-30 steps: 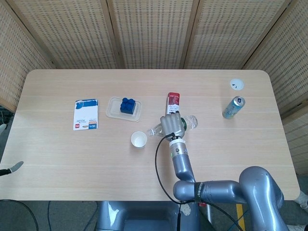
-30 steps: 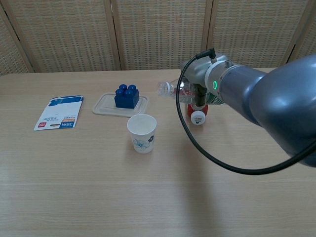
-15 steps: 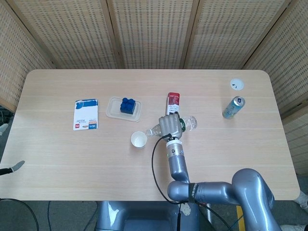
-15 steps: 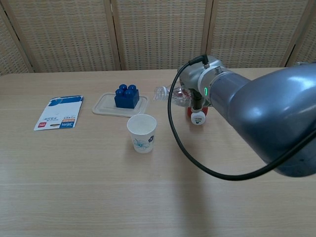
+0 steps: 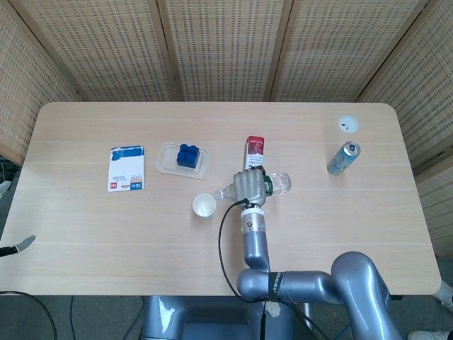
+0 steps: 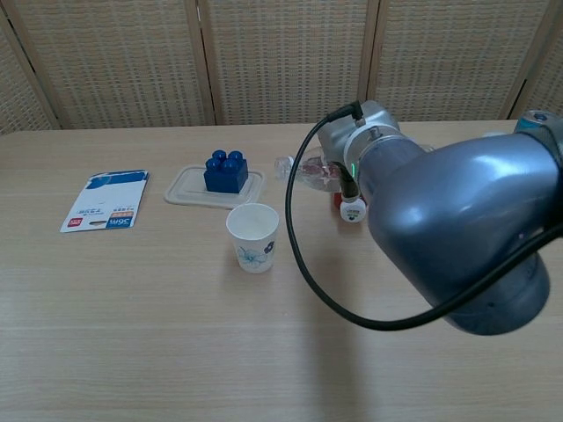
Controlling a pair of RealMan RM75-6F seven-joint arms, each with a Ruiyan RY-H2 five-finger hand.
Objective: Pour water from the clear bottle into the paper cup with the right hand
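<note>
My right hand [image 5: 250, 188] grips the clear bottle [image 5: 277, 183] around its middle and holds it tipped on its side. The bottle's neck [image 5: 224, 192] points left, just right of and above the white paper cup [image 5: 204, 205]. In the chest view the bottle mouth [image 6: 286, 166] hangs above and to the right of the paper cup [image 6: 252, 236], which stands upright with a blue print on its side. My right hand [image 6: 339, 145] shows there mostly as the wrist and forearm. No stream of water can be made out. My left hand shows only at the far left edge of the head view.
A red and white carton [image 5: 255, 151] lies just behind the bottle. A blue block [image 5: 187, 155] sits on a clear lid [image 5: 170, 163]. A blue and white packet [image 5: 126, 168] lies at the left. A can [image 5: 343, 158] and a white cap [image 5: 347, 125] stand at the far right.
My right hand has kept the tipped bottle in about the same place, with its mouth near the cup. The cup has stayed put.
</note>
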